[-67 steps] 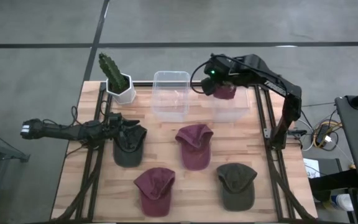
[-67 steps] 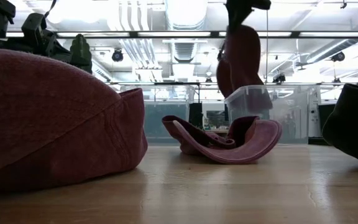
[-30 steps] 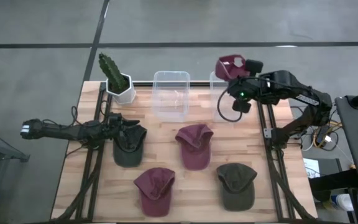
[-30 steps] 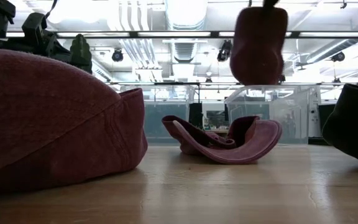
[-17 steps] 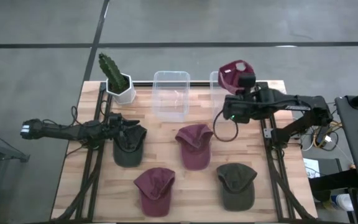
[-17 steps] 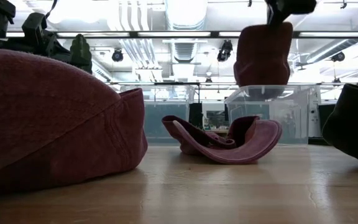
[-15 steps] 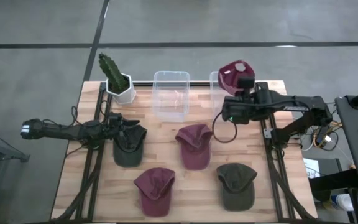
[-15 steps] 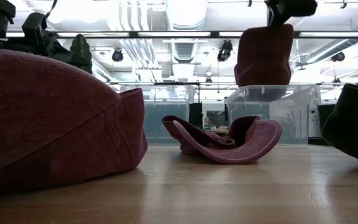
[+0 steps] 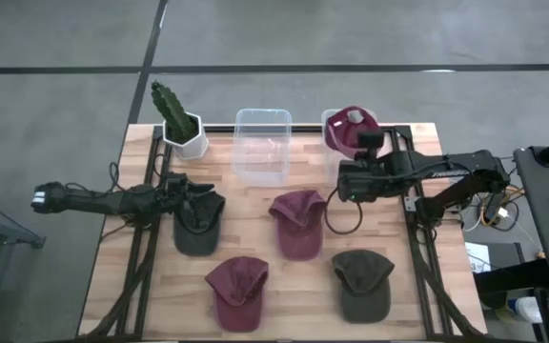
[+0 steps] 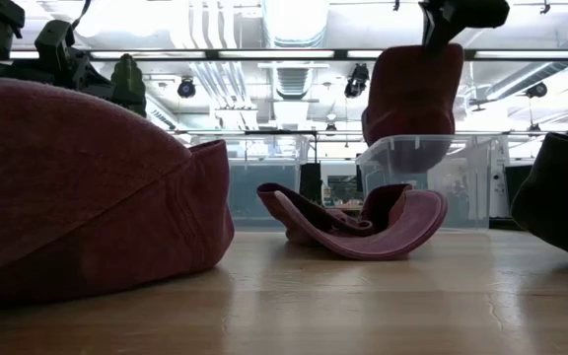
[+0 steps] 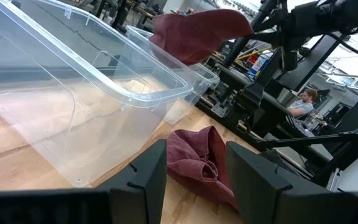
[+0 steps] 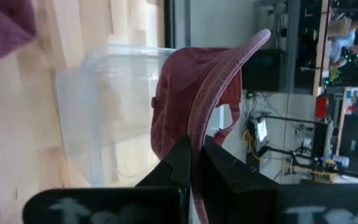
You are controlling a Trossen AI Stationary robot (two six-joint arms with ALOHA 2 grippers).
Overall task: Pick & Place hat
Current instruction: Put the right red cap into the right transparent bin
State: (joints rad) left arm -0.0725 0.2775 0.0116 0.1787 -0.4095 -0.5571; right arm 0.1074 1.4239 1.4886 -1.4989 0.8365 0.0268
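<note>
Pinching the brim of a maroon cap (image 12: 194,106), the right gripper (image 12: 192,163) has its fingers pressed together on the fabric, and the cap hangs over the right clear bin (image 9: 334,122), at its rim. No brand or writing can be read on the cap or the bins. From table height, the cap's (image 10: 412,94) lower part reaches below that bin's rim (image 10: 432,148), seen through its clear wall. Left of that bin stands a second clear bin (image 9: 262,143). Farther left, the left gripper (image 9: 191,198) rests at a dark green cap (image 9: 198,227); its fingers (image 11: 145,177) look spread, though the cap itself is out of its wrist camera's sight.
</note>
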